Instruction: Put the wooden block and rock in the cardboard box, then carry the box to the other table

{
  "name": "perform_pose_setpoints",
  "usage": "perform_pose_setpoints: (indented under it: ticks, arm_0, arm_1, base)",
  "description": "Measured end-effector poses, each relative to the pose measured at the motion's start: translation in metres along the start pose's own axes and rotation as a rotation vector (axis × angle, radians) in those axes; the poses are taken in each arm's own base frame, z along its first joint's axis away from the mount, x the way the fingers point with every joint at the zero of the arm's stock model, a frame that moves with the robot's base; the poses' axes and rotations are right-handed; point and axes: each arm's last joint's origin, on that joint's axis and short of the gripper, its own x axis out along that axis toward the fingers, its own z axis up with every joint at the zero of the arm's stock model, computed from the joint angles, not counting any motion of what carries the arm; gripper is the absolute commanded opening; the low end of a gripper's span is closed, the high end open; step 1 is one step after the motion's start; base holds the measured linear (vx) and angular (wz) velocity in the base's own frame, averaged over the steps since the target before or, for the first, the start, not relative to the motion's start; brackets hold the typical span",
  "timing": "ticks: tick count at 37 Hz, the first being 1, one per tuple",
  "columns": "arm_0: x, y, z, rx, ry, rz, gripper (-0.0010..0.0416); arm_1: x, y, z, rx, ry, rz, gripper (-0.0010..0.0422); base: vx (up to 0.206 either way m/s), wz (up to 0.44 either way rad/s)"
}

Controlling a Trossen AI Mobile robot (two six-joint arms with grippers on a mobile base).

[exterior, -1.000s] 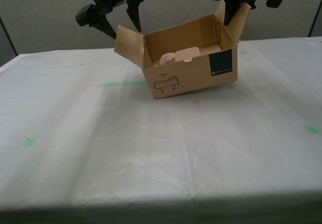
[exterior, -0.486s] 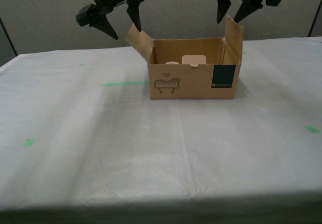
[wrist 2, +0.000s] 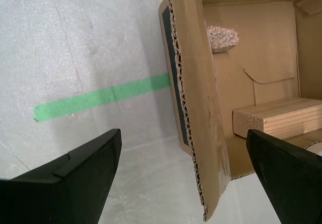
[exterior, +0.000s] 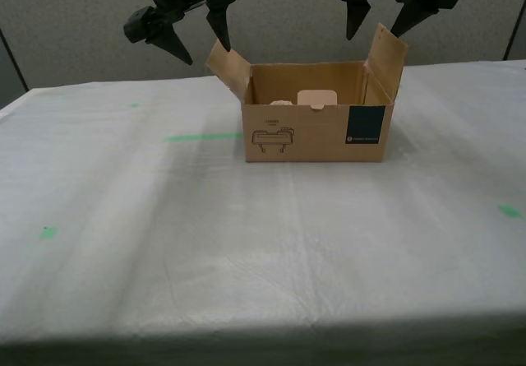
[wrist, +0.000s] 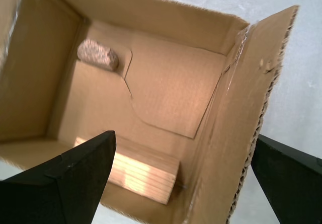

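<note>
Cardboard box (exterior: pixel 314 127): one block (wrist 2: pixel 279 116), one rock (wrist: pixel 97 54).

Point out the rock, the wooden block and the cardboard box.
rock (wrist: pixel 97 55), first wrist view, middle of its rough top.
wooden block (wrist 2: pixel 282 117), second wrist view, its long grained side.
cardboard box (exterior: pixel 311 134), exterior view, plain front wall between drawing and teal label.

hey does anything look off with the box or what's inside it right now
Nothing stands out. The cardboard box sits flat and upright on the white-clothed table, side flaps up. The rock and the wooden block lie inside on its floor, apart. My first gripper and my second gripper are open, each straddling a flap.
</note>
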Motion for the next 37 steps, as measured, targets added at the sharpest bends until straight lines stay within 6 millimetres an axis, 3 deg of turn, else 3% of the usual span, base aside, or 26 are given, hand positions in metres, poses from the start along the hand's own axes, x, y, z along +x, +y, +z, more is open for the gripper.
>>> perform_pose_setpoints:
  ticks: [7, 12, 37]
  arm_0:
    - [0.0001, 0.001, -0.0028, -0.082, 0.028, 0.0, 0.0405]
    - [0.0001, 0.0006, -0.0029, -0.081, 0.029, -0.001, 0.0389]
    - [-0.0076, 0.0011, -0.0039, -0.02, 0.029, -0.01, 0.0392]
  arm_1:
    - [0.0, 0.0, 0.0, 0.016, 0.0, 0.0, 0.0339]
    - [0.0, 0.0, 0.0, 0.016, 0.0, 0.0, 0.0339]
    - [-0.0087, -0.0032, 0.0034, 0.019, -0.014, -0.008, 0.0339]
  base:
    - [0.0, 0.0]
    - [0.0, 0.0]
    - [0.0, 0.0]
